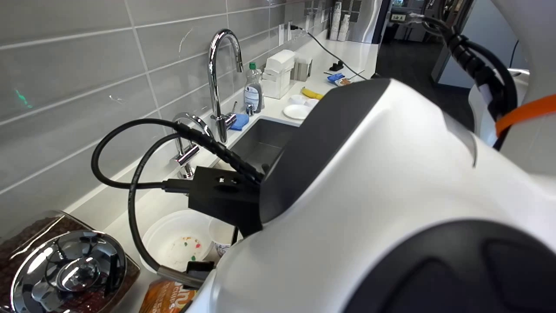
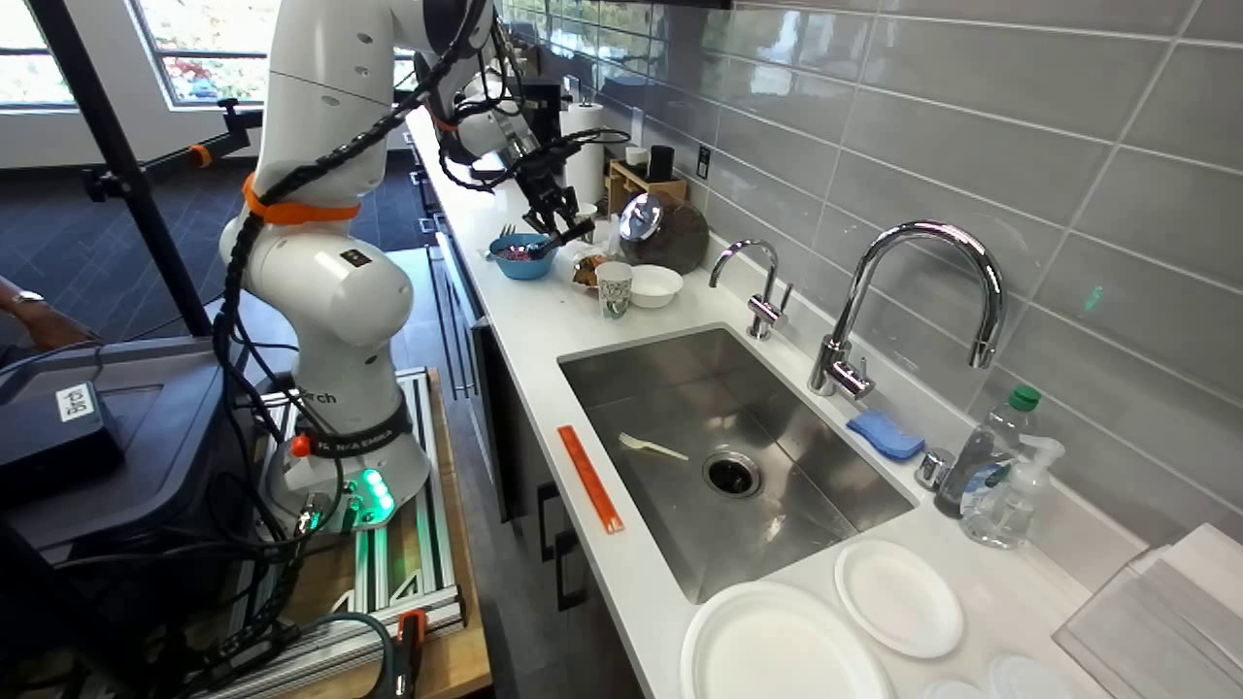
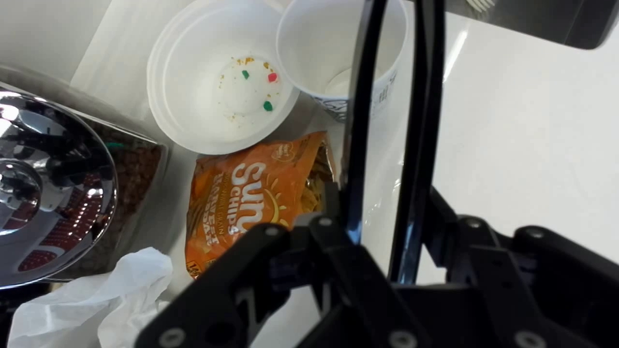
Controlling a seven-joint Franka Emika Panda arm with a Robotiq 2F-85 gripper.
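We saw the gripper point(image 3: 385, 212) above a white counter point(image 2: 534, 340), its jaws clamped on a pair of black tongs point(image 3: 426, 121). The two arms of the tongs ran nearly parallel, a narrow gap between them, and in the wrist view they crossed in front of a patterned paper cup point(image 3: 309, 53). In an exterior view we found the far end of the tongs at the rim of a blue bowl point(image 2: 520, 269), which stood near the counter's front edge; contact between the two we could not determine.

Toward the counter's back edge we noted a white bowl point(image 3: 184, 92), just beside the cup, holding crumbs with a few green and red bits. Its rim overlapped an opened orange SunChips Harvest Cheddar bag point(image 3: 242, 198), whose mouth faced the tongs and showed chips within. Nearer the tiled wall point(image 2: 874, 116) we observed a clear jar point(image 3: 138, 169) of brown pieces under a chrome lid point(image 3: 63, 203).

A steel sink point(image 2: 680, 505), set into the counter beyond the cup, contained a plastic fork point(image 2: 651, 447). We located an orange-red packet of chopsticks between the sink and the front edge; a small faucet point(image 2: 764, 313) and a taller faucet point(image 2: 858, 291) rose along the back edge.
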